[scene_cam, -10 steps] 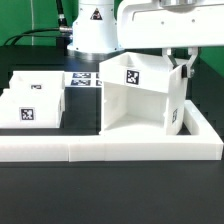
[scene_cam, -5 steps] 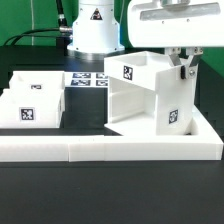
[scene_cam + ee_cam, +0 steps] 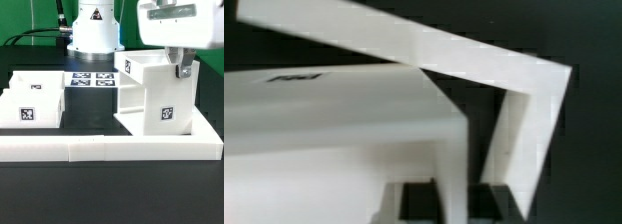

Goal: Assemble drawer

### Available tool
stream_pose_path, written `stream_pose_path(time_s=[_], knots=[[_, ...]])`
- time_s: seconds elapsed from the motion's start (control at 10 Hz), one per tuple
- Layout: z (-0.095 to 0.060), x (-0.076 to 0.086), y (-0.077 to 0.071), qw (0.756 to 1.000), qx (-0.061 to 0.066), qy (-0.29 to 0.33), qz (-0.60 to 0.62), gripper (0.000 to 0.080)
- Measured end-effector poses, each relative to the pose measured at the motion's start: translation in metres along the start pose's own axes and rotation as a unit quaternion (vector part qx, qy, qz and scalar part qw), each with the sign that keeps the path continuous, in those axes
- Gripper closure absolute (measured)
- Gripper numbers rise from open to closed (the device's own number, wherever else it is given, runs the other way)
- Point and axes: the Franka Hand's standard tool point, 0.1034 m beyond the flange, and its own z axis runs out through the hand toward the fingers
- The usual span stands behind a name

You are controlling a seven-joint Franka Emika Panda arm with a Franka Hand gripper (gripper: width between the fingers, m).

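Observation:
The drawer's tall white case (image 3: pixel 150 100) stands upright inside the corner of the border wall, with one tag on its front side and one on the outside of its upper band, at the left. My gripper (image 3: pixel 183 68) is shut on the top edge of the case's front wall. In the wrist view my dark fingers (image 3: pixel 416 205) straddle that white wall of the case (image 3: pixel 331 130), with the gripper (image 3: pixel 454 205) closed on it. Two tagged trays (image 3: pixel 30 100) lie at the exterior view's left, apart from the case.
The long low white L-shaped border wall (image 3: pixel 110 150) runs along the front and up the exterior view's right; its corner shows in the wrist view (image 3: pixel 544 80). The marker board (image 3: pixel 92 80) lies behind, in front of the arm's base (image 3: pixel 95 30).
The case has turned in my grip and shifted toward the exterior view's right. Its open side, which faced the camera, now faces the exterior view's left, and a tagged side faces front.

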Motion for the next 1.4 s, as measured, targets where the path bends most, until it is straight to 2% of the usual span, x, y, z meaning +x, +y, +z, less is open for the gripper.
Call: stream_pose_path(time_s=[0.2,0.6,0.8,1.1,1.2,1.3,1.4], knots=[[0.001,0.001,-0.008,0.998,0.005,-0.009,0.055,0.0754],[0.005,0.004,-0.033,0.999,-0.003,-0.013,0.049,0.0754],[0.007,0.004,-0.046,0.999,-0.001,-0.014,0.050,0.0754],[0.007,0.004,-0.050,0.999,-0.001,-0.014,0.048,0.0754],[0.007,0.003,-0.050,0.999,-0.001,-0.014,0.045,0.0673],[0.006,0.003,-0.050,0.999,0.001,-0.014,0.043,0.0539],[0.006,0.003,-0.051,0.999,0.003,-0.014,0.041,0.0539]])
